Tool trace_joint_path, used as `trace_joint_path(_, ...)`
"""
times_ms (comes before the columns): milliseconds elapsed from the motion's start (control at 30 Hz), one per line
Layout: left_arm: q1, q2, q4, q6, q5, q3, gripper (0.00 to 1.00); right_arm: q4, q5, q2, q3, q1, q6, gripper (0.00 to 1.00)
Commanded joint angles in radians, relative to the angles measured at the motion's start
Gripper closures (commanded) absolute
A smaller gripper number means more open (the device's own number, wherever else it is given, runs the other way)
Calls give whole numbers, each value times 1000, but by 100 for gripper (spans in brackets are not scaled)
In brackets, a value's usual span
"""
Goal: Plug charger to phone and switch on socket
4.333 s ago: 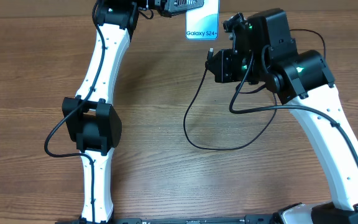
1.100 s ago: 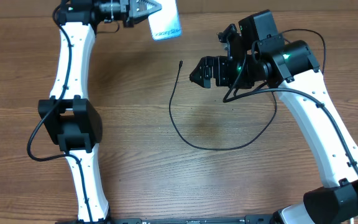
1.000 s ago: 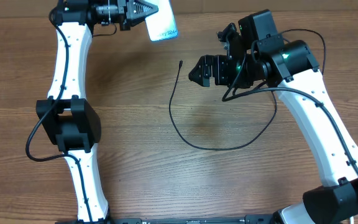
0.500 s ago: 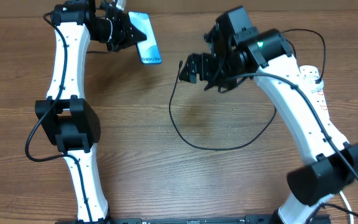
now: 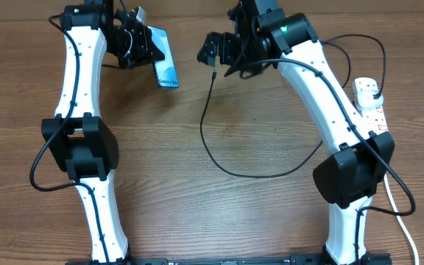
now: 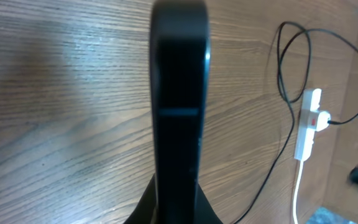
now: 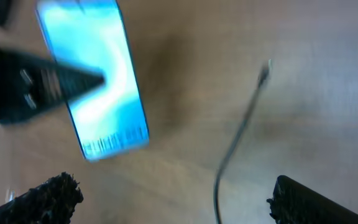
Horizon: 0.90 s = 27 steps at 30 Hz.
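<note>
Phone lifted, cable tip down.
Left tool (image 5: 147,48) pinches the phone (image 5: 165,65), apparently presenting its port. Right tool (image 5: 213,50) hangs spread well above the charger (image 5: 202,126) tip on the tabletop (image 5: 256,213), seemingly ready to grasp.

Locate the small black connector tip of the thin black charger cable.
Overhead view: the connector tip lies on the wooden table near its far edge, close to the open right end effector and right of the slim blue-screened phone.
</note>
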<state>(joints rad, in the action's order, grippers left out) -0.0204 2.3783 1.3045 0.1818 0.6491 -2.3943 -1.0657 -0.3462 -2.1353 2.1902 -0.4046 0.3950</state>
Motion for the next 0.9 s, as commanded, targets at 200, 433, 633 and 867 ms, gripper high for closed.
trace_joint_path(200, -5, -43, 6, -48, 2, -12, 96, 138, 121, -69, -26, -3, 197, 0)
trace_joint_path(433, -5, -43, 8, -56, 1, -12, 96, 130, 150, -180, -26, -35, 205, 2)
trace_joint_path(633, -6, -43, 10, -56, -3, -12, 96, 144, 258, -232, -26, -63, 265, 18)
trace_joint_path(867, -5, -43, 13, -56, -3, -12, 96, 145, 374, -281, -26, -101, 271, 34)
